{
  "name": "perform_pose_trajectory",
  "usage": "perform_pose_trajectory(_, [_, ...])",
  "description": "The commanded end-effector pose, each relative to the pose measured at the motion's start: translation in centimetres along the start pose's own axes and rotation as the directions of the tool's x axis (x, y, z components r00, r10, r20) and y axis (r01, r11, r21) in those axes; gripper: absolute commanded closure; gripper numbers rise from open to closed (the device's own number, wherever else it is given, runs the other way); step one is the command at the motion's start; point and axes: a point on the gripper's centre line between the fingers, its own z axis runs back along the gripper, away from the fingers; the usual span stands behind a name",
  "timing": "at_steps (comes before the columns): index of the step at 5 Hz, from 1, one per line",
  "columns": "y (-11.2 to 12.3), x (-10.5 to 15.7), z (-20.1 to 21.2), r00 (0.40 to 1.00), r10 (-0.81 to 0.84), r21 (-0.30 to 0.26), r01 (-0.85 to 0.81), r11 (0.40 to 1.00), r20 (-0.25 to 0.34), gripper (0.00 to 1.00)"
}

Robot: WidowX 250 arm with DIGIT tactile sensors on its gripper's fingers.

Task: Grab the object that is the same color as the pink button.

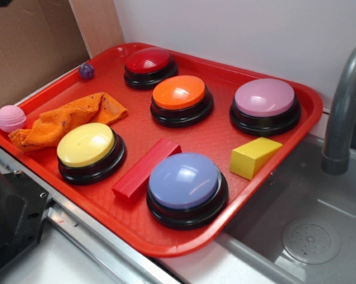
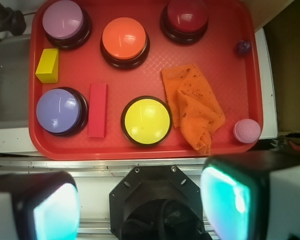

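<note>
Pink ball (image 1: 10,118), small, round and ribbed like knitting, sits at the very corner of the red tray (image 2: 224,30), just beside the crumpled orange cloth (image 2: 194,106). Being round, it may roll off that rim if nudged, and the soft cloth could snag instead. Beyond the cloth lies a tinier dark purple ball (image 1: 86,71), easily mistaken. Farthest from the ball stands the smooth domed pink button (image 1: 265,105). The tool (image 2: 140,207) hangs released, well short of the ball.

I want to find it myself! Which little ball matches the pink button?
Find the red tray. At the corner by the crumpled orange cloth sits the pink ball on the rim. It is pale and ribbed; the other ball is smaller and dark purple.
</note>
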Motion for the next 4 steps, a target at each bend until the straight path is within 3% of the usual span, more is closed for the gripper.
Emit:
perform_pose_trajectory(1, [0.0,0.0,0.0,1.000,0.000,0.000,0.000,1.000,0.000,0.00])
perform_pose_trajectory(2, [2.2,0.5,-1.4,0.984,0.178,-0.069,-0.177,0.982,0.008,0.00])
perform_pose_trajectory(3, [4.5,1.0,-3.5,0.944,0.329,-0.080,-0.330,0.941,-0.016,0.00])
perform_pose_trajectory(4, [7.2,0.9,-5.6,0.863,0.506,-0.063,-0.505,0.861,-0.005,0.00])
